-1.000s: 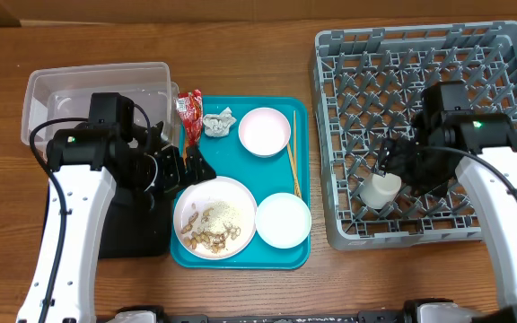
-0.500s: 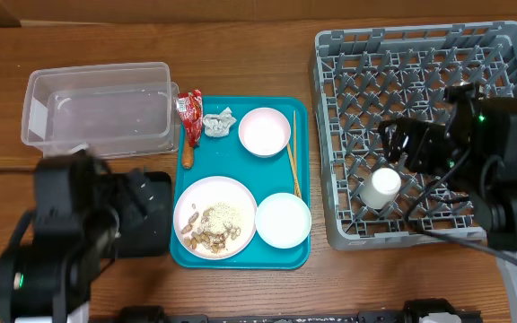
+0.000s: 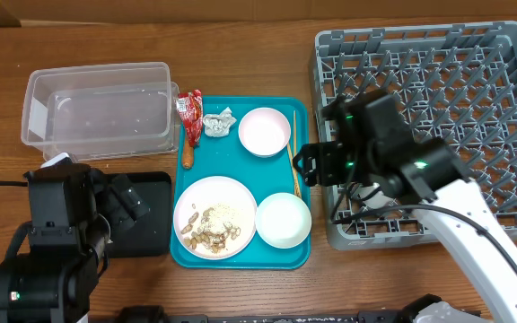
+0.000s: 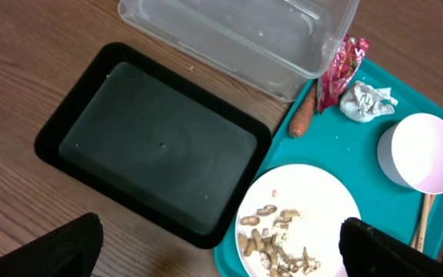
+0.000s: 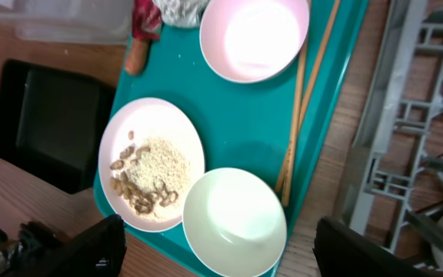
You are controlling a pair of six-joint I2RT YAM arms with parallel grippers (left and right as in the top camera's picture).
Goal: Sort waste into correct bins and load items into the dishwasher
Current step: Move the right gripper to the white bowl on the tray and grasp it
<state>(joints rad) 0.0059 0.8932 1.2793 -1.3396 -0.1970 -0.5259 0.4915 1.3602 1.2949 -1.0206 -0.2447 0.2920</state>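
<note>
Your left gripper (image 4: 221, 227) has its jaws wide apart with nothing between them; beside the right finger lies the white round plate (image 4: 298, 223) with the beige food crumbs (image 4: 279, 242), on the teal tray (image 4: 344, 146); the flat black tray (image 4: 156, 150) sits ahead of the finger at the lower left of that wrist view, and beyond it the clear tub (image 4: 237, 31); farther ahead of the jaws, beside the tub, you see the red wrapper (image 4: 337, 69), the paper wad (image 4: 366, 101) and the sausage-like stick (image 4: 302, 119). Your right gripper (image 5: 220, 227) is also spread open and empty; the white bowl (image 5: 233, 223) lies right in its gap, the chopsticks (image 5: 302, 100) run away from the jaws just beside that bowl, the pale pink bowl (image 5: 254, 35) lies farther ahead, and the grey dish rack (image 5: 406, 115) stands off to the side, past the tray's edge.
</note>
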